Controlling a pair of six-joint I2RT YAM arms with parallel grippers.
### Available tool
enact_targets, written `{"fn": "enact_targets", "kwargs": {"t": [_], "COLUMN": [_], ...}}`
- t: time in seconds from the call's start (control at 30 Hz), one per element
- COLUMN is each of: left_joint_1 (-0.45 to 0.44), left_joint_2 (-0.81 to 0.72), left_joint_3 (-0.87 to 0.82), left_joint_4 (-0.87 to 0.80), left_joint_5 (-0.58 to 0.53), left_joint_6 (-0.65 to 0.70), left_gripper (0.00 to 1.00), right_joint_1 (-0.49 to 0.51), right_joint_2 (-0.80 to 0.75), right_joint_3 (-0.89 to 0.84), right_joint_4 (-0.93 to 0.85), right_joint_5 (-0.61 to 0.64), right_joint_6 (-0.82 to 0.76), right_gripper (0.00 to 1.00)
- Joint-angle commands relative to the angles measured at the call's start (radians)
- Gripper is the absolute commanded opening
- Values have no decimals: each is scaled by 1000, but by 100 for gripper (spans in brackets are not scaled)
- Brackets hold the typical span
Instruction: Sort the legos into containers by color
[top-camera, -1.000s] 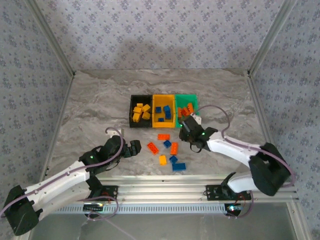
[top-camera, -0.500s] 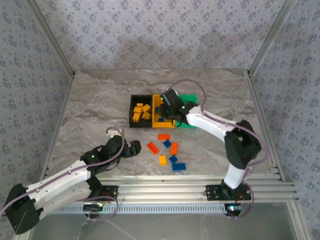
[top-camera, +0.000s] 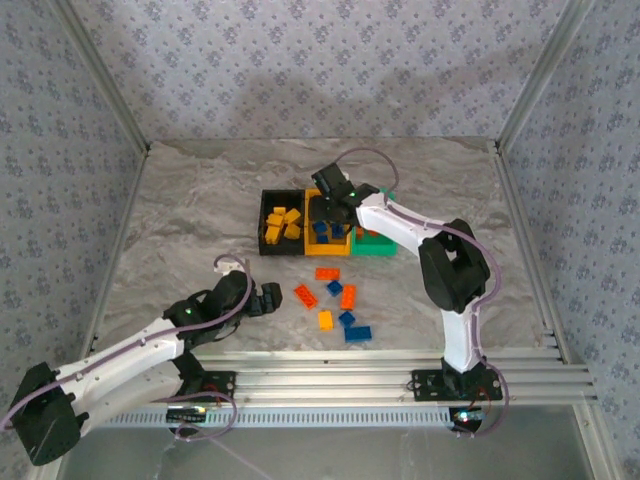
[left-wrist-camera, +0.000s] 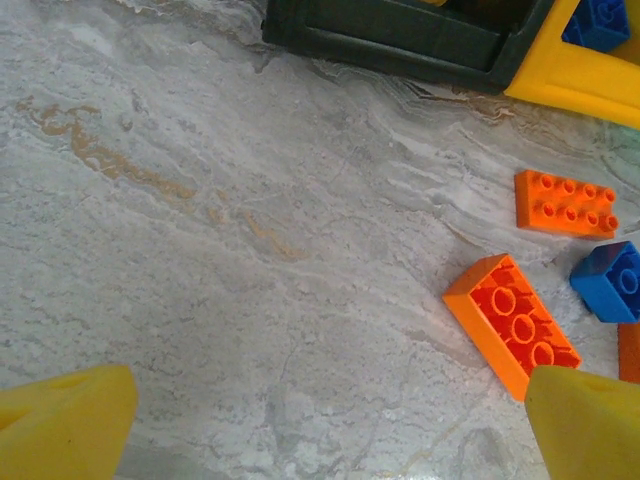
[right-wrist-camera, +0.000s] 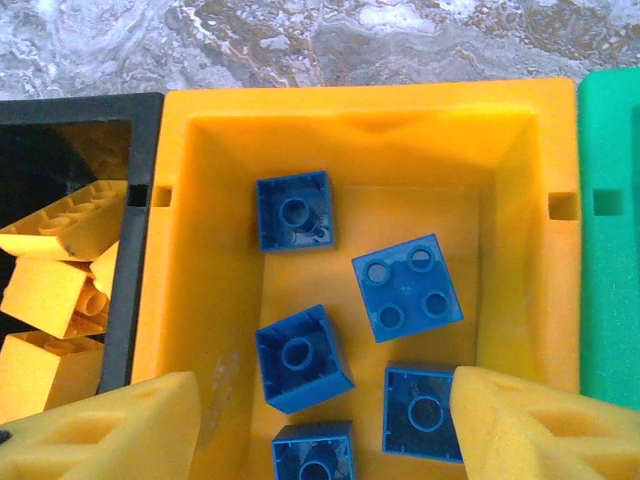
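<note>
Two fingers of the right gripper (right-wrist-camera: 320, 440) hang spread and empty over the yellow bin (right-wrist-camera: 505, 200), five blue bricks (right-wrist-camera: 407, 288) inside, so a drop looks done; next calls for fetching loose legos (top-camera: 348, 296) off the table (top-camera: 200, 230), where the left gripper (left-wrist-camera: 320, 420) hovers open, empty.

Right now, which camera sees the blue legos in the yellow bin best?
The right wrist view: it looks straight down into the yellow bin, with five blue legos clear. Top external shows them as tiny blue specks; left wrist catches one blue edge.
</note>
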Motion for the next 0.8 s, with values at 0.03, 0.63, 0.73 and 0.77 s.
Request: {"fn": "enact_targets", "kwargs": {"t": [0.03, 0.63, 0.73, 0.77], "left_joint_1": [-1, 8, 10, 10], "left_joint_2": [-14, -294, -312, -313], "left_joint_3": [65, 110, 102, 98], "left_joint_4": [-60, -276, -290, -291], "left_joint_5": [-17, -197, -199, -197], "left_joint_6": [23, 7, -4, -5], "left_gripper": [100, 100, 100, 100], "right_joint_1": [24, 335, 363, 371], "right_joint_2": [-119, -210, -179, -169], "right_joint_3": [-62, -384, -344, -340], "right_joint_4": [10, -25, -34, -43], "right_joint_5": [-9, -115, -105, -98], "right_joint_6": [-3, -83, -87, -88], "right_gripper": [71, 74, 74, 73]}}
